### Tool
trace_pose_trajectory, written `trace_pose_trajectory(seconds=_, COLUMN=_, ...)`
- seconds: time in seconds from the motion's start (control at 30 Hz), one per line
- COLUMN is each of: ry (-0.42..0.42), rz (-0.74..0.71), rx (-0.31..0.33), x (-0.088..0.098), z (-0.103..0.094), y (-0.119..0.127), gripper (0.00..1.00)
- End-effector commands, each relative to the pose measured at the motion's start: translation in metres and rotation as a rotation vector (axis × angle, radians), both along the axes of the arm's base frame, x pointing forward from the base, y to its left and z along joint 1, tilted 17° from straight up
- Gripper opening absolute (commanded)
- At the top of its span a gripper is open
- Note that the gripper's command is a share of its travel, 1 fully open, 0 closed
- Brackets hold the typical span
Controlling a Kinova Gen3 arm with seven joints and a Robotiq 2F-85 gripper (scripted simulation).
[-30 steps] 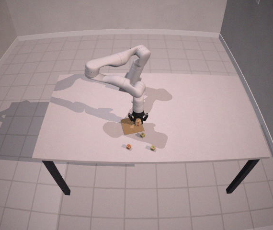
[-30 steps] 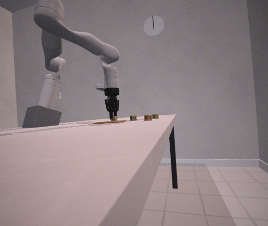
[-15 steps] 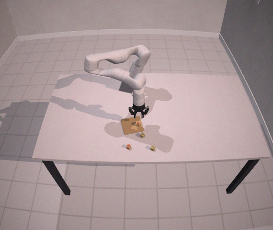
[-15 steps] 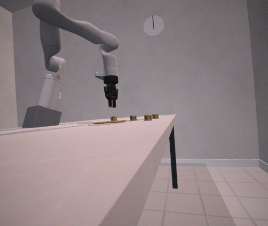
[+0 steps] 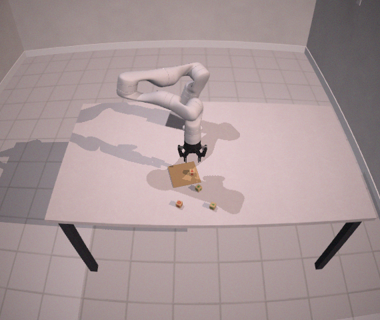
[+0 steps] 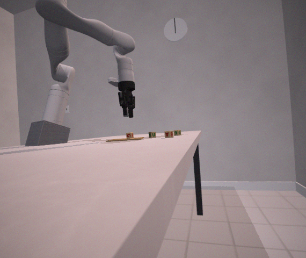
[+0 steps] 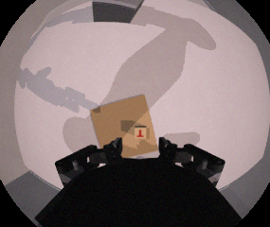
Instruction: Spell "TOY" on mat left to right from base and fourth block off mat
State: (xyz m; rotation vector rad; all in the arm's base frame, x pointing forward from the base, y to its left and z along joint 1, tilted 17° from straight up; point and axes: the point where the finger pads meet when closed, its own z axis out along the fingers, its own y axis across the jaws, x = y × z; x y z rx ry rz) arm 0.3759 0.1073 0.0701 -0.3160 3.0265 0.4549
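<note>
- Judging by the setup, I'm in the back-off after placing T. The jaws (image 5: 192,160) (image 6: 128,115) stand fairly wide with nothing between them, so lift straight up and don't brush the block.
- Going left to right as seen from the base, T takes the left slot. I'd leave room to its right for O, then Y, spaced for finger clearance.
- Looks, same order: a green-marked block (image 5: 213,205) (image 6: 177,132) sits off the mat on the table (image 5: 287,165) (image 6: 64,180) (image 7: 220,95).
- Another green-marked block (image 5: 198,188) (image 6: 152,134) is just off the mat's edge.
- The T block (image 5: 192,171) (image 6: 130,135) (image 7: 140,132) lies flat on the tan mat (image 5: 178,179) (image 6: 124,139) (image 7: 117,111), its red letter upright from the base.
- The red-marked block (image 5: 179,203) (image 6: 168,134) is off the mat; can't read its top.
</note>
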Motion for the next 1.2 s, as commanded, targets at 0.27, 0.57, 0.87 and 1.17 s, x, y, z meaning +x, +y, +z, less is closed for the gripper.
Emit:
trace_pose_trajectory(seconds=0.27, ry=-0.002, rz=-0.001, rx=0.000, x=0.000, z=0.001, y=0.000, gripper=1.00)
trace_pose_trajectory(seconds=0.57, ry=-0.002, rz=-0.001, rx=0.000, x=0.001, z=0.001, y=0.000, gripper=1.00)
trace_pose_trajectory(seconds=0.87, ry=-0.012, rz=-0.003, rx=0.004, x=0.005, z=0.001, y=0.002, gripper=1.00)
trace_pose_trajectory(seconds=1.17, ry=-0.064, rz=-0.012, rx=0.025, x=0.026, z=0.002, y=0.011, gripper=1.00)
